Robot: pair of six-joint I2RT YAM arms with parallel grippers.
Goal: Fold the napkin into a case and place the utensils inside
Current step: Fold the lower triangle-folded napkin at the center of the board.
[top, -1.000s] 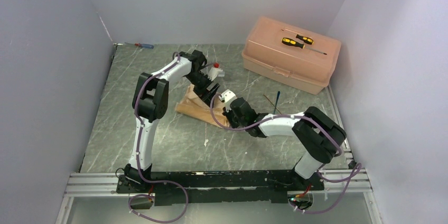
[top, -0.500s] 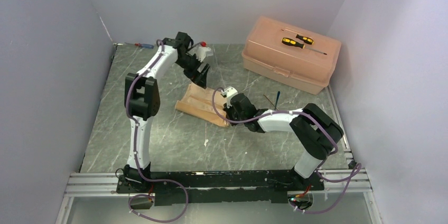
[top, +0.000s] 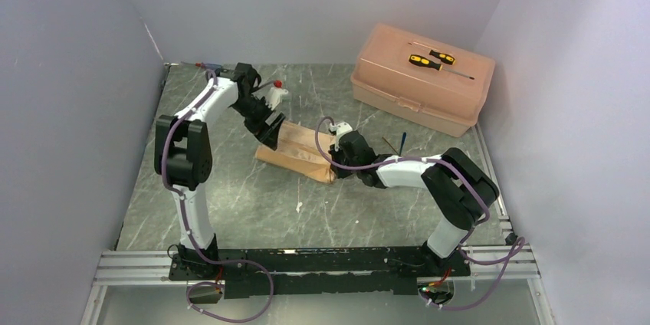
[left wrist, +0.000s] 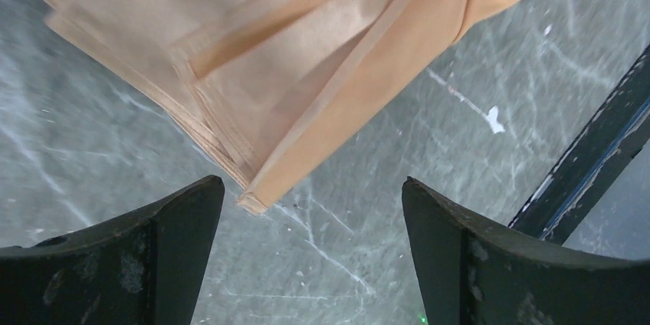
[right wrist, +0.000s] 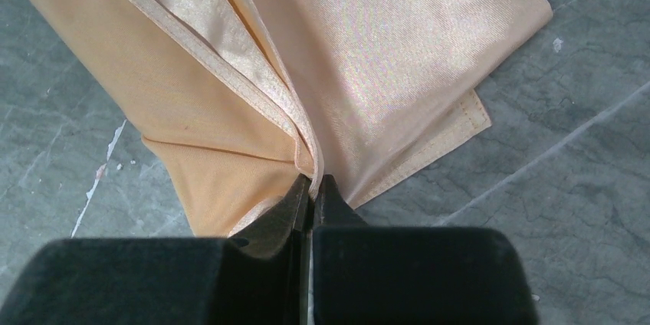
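Napkin [top: 295, 149], part-folded, lies on the surface [top: 230, 187], long axis spanning both hands: right hand [right wrist: 310, 183] pinches its right-end fold, left hand [left wrist: 310, 187] hovers wide open over its left corner.

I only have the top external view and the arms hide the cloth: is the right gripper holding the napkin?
Observer: It looks so. In the right wrist view the right gripper is shut, and the layered hems of the napkin run straight into its pinch.
Operator: And the left one?
Observer: The left gripper is wide open. A folded corner of the napkin points into the gap and touches neither side.
Operator: How does the fold look there?
Observer: The left wrist view shows several stacked layers along that edge, with one flap lying diagonally across them.
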